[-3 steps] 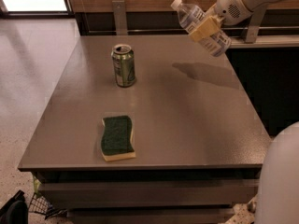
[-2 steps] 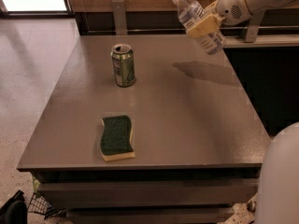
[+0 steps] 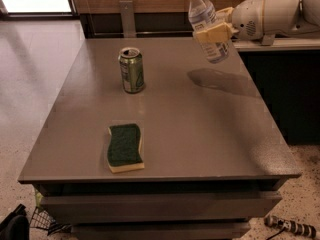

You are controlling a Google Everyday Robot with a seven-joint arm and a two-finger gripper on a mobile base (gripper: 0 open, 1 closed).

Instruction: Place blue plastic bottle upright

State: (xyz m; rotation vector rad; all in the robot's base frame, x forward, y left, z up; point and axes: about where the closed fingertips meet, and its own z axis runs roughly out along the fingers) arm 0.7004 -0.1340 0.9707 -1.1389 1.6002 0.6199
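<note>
Camera view, grey table (image 3: 210,129) seen from its near edge. The gripper (image 3: 213,32), at the end of a white arm (image 3: 265,14) reaching in from the upper right, hangs in the air above the table's far right corner. Its pale yellow fingers (image 3: 220,30) are clamped across the middle of the blue plastic bottle (image 3: 201,11), which is held clear of the surface. The blue plastic bottle is tilted: the white cap points up and to the left, the base down and to the right, below the fingers. Its shadow (image 3: 220,79) falls on the tabletop beneath. A green drink can (image 3: 131,70) stands upright toward the far left, well apart from the gripper. A green-topped sponge (image 3: 125,147) lies flat near the front edge.
</note>
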